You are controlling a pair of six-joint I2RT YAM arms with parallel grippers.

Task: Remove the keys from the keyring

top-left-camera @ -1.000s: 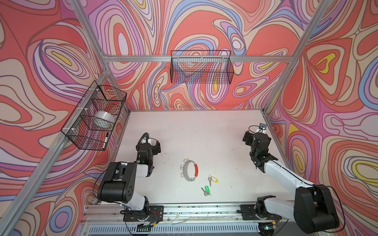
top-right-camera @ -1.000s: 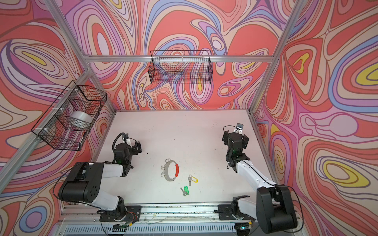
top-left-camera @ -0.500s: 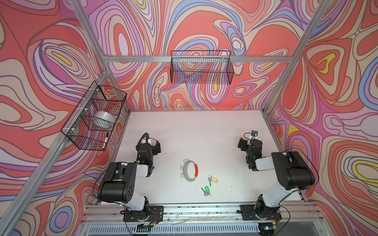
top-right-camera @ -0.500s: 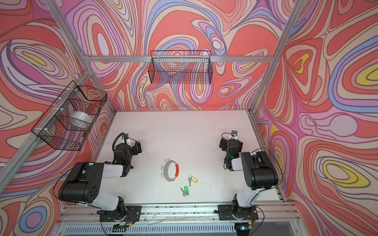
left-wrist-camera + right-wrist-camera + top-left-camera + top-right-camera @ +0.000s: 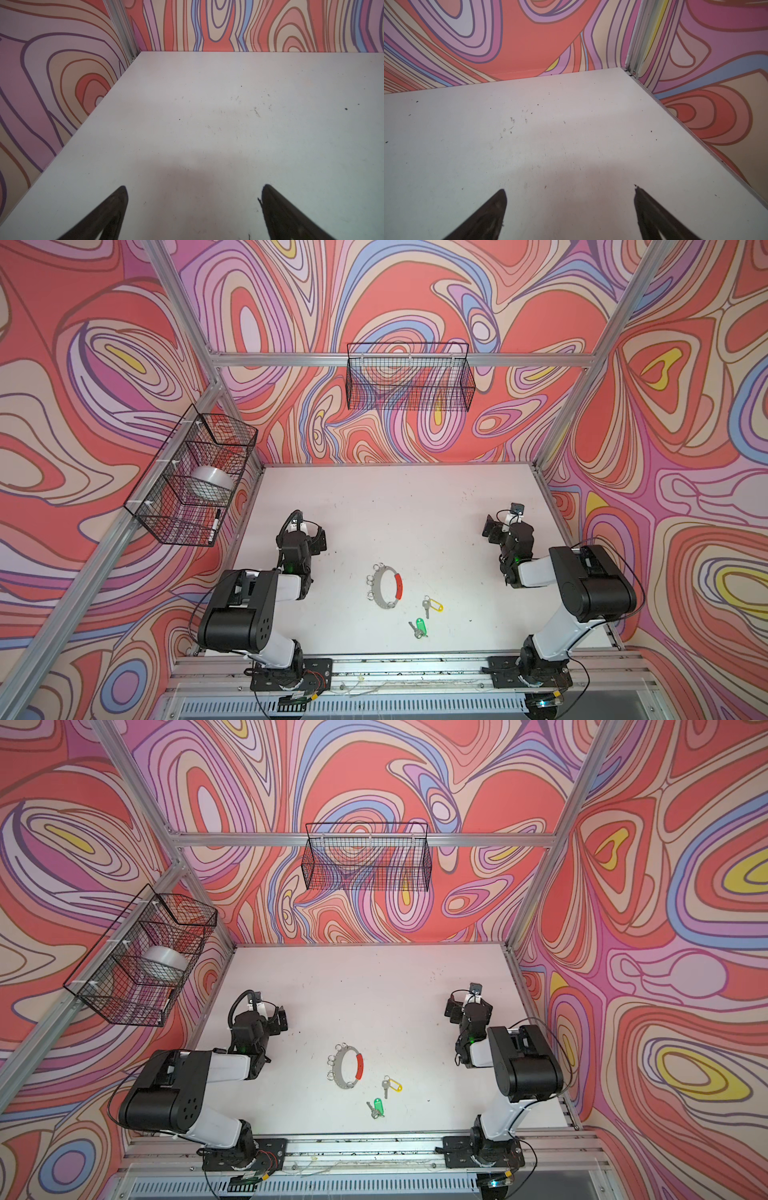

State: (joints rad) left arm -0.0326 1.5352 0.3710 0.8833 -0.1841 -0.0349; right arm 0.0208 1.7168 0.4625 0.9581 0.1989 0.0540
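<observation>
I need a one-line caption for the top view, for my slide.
Green-tagged key and yellow-tagged key lie on the table, free of the keyring.

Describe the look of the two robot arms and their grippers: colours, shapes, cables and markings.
The left arm and right arm match: chunky black rounded joint housings joined by white tubular links, each on a black base plate. Thin black cables loop near the wrists, where a small green light glows. The left gripper and right gripper have dark, tapered, pointed fingers.
</observation>
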